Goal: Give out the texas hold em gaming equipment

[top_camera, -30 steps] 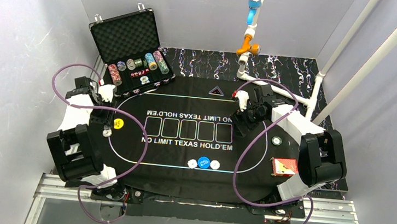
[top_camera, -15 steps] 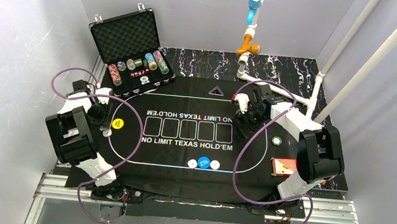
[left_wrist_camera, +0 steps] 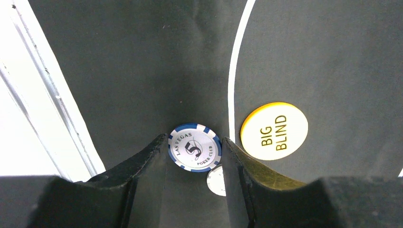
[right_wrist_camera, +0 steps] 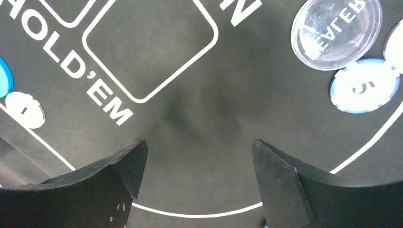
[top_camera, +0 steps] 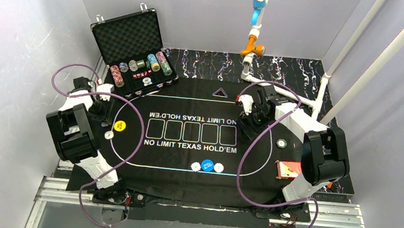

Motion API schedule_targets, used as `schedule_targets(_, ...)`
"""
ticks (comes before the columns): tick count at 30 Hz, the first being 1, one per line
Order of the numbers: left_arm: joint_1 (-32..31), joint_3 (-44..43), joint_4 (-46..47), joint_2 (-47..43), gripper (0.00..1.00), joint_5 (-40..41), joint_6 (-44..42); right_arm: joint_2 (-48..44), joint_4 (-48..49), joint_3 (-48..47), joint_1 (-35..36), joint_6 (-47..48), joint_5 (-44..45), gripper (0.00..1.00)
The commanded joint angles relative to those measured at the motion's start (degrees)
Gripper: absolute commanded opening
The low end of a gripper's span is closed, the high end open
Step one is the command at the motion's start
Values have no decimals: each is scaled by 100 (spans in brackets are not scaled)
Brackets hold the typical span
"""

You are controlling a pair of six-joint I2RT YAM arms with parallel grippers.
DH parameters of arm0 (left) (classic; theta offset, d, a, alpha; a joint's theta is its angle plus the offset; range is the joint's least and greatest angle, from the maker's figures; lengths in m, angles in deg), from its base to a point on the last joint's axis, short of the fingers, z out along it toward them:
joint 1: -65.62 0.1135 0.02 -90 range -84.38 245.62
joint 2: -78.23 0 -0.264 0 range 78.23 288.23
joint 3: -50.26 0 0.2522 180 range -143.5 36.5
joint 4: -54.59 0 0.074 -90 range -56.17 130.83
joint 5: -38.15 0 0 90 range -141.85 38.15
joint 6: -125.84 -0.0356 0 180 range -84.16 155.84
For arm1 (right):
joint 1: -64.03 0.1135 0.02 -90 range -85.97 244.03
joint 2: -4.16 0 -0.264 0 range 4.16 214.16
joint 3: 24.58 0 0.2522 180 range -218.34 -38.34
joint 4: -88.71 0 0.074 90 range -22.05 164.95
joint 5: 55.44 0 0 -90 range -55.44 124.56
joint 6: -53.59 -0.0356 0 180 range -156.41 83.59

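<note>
Jaws on our left gripper [left_wrist_camera: 195,140] are pinching a blue-and-white striped chip [left_wrist_camera: 194,153] by its edges, holding it up over the black mat [left_wrist_camera: 142,57] just beside the yellow BIG BLIND button [left_wrist_camera: 274,131], and we're seeing a small white disc [left_wrist_camera: 217,180] lying below. Jaws on our right gripper [right_wrist_camera: 198,142] are gaping wide on nothing, hovering over the mat near the clear dealer button [right_wrist_camera: 336,33] and another blue-striped chip [right_wrist_camera: 365,85]. Red-backed deck [top_camera: 288,168] is sitting at the mat's right edge by our right arm.
</note>
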Motion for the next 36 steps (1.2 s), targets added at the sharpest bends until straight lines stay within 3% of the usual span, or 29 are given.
schedule_targets(1, -88, -87, -81, 31, 34, -191, -107, 57, -78, -277, -12, 44, -22, 89)
schedule_targets(6, -196, -4, -144, -1, 43, -303, -185, 34, -99, -301, -13, 61, -28, 90)
schedule_targets(10, -222, 3, -343, -258, 66, -457, -216, -57, -129, -376, -13, 84, 28, 92)
schedule_targets(12, -222, -30, -448, -495, 85, -560, -213, -93, -160, -445, -9, 97, 62, 93)
schedule_targets(14, -218, -68, -530, -811, 98, -625, -188, -145, -186, -544, -12, 108, 113, 94)
schedule_targets(21, -239, -184, -674, -2500, 98, -1140, 29, -561, 38, -967, -15, 98, 301, 98)
schedule_targets(24, -237, 58, -155, -3231, 98, -1319, 769, -795, 530, -989, -9, -260, 588, 98)
schedule_targets(27, -240, 551, 457, -3907, 98, -1861, 957, -862, 936, -992, -21, -754, 1204, 98)
schedule_targets(31, -257, 333, 63, -4028, 98, -2510, 1529, -386, 511, -1436, -88, -773, 1550, 98)
schedule_targets(36, -274, 149, -68, -4019, 98, -2933, 2052, 331, -309, -2130, -512, -885, 1169, 98)
